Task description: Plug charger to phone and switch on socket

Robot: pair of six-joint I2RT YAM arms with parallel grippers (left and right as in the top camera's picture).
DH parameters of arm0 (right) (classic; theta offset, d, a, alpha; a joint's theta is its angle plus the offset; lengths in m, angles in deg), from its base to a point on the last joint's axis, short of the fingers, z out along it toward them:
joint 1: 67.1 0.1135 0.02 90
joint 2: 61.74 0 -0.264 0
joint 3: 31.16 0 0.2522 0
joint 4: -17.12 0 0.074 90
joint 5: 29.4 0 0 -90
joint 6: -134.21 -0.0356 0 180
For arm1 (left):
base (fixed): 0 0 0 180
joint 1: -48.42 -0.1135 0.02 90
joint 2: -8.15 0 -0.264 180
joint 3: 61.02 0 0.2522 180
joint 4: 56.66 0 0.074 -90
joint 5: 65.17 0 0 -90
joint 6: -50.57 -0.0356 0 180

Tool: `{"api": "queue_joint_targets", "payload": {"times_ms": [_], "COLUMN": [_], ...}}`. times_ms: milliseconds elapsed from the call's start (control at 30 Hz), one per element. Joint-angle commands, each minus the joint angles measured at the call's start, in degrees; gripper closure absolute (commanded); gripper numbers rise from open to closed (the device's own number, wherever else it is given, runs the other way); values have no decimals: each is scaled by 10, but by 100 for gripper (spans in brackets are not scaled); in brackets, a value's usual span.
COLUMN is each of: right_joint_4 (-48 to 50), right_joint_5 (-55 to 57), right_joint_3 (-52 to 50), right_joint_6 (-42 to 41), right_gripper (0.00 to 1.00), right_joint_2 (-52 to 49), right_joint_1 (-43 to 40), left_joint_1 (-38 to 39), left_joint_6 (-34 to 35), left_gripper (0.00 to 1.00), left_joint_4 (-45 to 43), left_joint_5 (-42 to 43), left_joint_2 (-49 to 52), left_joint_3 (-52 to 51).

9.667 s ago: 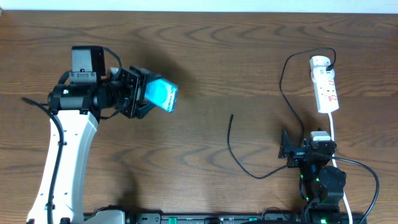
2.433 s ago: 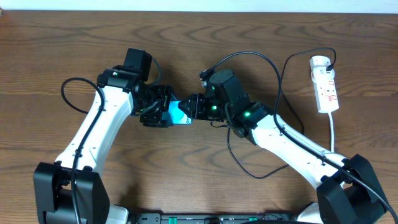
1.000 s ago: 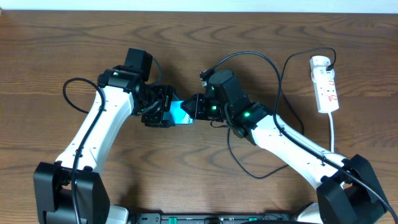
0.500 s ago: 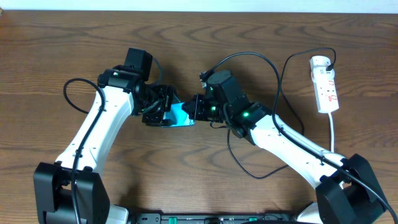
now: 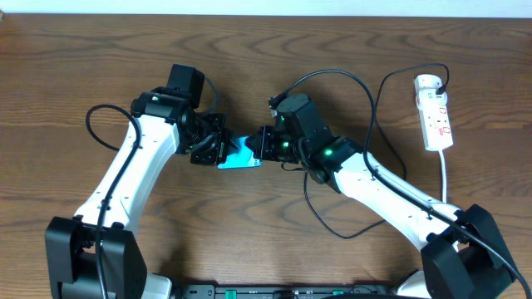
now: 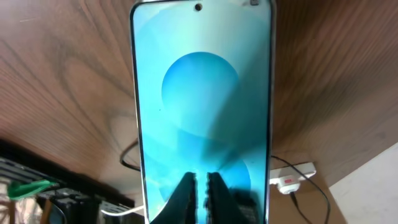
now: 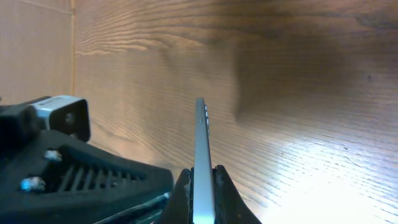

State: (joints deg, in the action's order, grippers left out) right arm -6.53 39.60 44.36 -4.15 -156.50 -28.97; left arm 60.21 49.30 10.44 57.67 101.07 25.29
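Observation:
The phone [image 5: 240, 157] hangs above the middle of the table between both arms. My right gripper [image 5: 259, 146] is shut on it: the right wrist view shows the phone [image 7: 201, 143] edge-on, pinched between that gripper's [image 7: 201, 169] fingers. My left gripper [image 5: 218, 148] is at the phone's other end. In its own view its fingers [image 6: 201, 176] are together in front of the teal screen [image 6: 202, 93], holding nothing. The charger's black cable [image 5: 342, 237] curves across the table under the right arm; its tip is hidden. The white socket strip [image 5: 435, 116] lies at the far right.
The socket strip's thick white cord [image 5: 447, 178] runs toward the front edge at the right. A black robot cable [image 5: 93, 124] loops left of the left arm. The strip [image 6: 292, 176] also shows in the left wrist view beyond the phone.
The left gripper's jaws have closed together. The phone has passed from the left gripper to the right gripper.

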Motion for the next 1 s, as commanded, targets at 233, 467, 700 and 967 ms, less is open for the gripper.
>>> {"api": "queue_joint_targets", "payload": {"times_ms": [233, 467, 700, 967], "right_joint_4": [-45, -57, -30, 121], "right_joint_5": [12, -8, -102, -278], "right_joint_3": [5, 5, 5, 5], "right_joint_6": [22, 23, -8, -83], "right_gripper": [99, 99, 99, 99], "right_joint_2": [1, 1, 1, -3], "right_joint_1": [-28, -77, -140, -212], "left_joint_1": [-18, -59, -101, -125], "left_joint_6": [-105, -249, -376, -442], "left_gripper": [33, 16, 14, 7], "left_joint_4": [-12, -15, -48, -68], "left_joint_5": [-19, 41, 124, 180], "left_joint_2": [0, 0, 0, 0], "left_joint_3": [2, 2, 2, 2]}}
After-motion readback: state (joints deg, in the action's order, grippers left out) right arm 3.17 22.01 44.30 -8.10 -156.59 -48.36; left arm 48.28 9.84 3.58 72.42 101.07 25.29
